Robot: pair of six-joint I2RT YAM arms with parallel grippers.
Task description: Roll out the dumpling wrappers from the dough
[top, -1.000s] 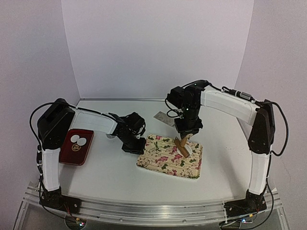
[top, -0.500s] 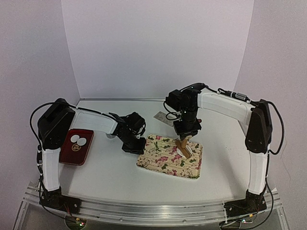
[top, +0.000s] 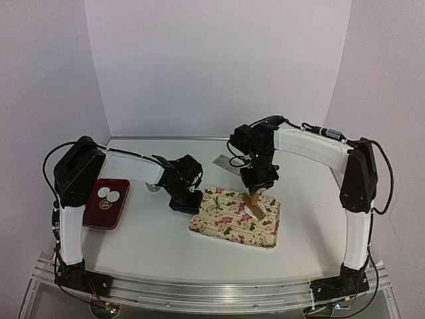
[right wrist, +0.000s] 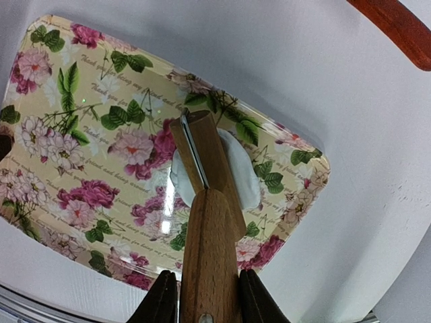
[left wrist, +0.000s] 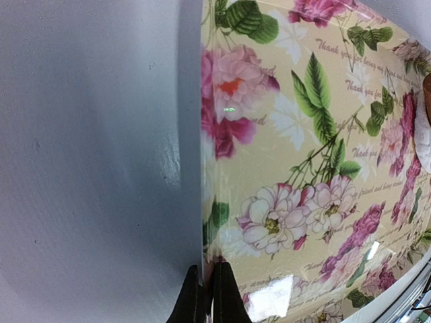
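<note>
Pinching wooden-handled tool [right wrist: 209, 222], right pincer [right wrist: 205, 296] held its tip over white dough disc [right wrist: 246, 178] on floral board [right wrist: 81, 168]; left pincer [left wrist: 205, 296], pressed together, sat at board's edge.

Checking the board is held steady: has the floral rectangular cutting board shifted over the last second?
No. The floral rectangular cutting board keeps the same gap to the red rectangular tray on its left; the shut left tool stays at its edge.
</note>
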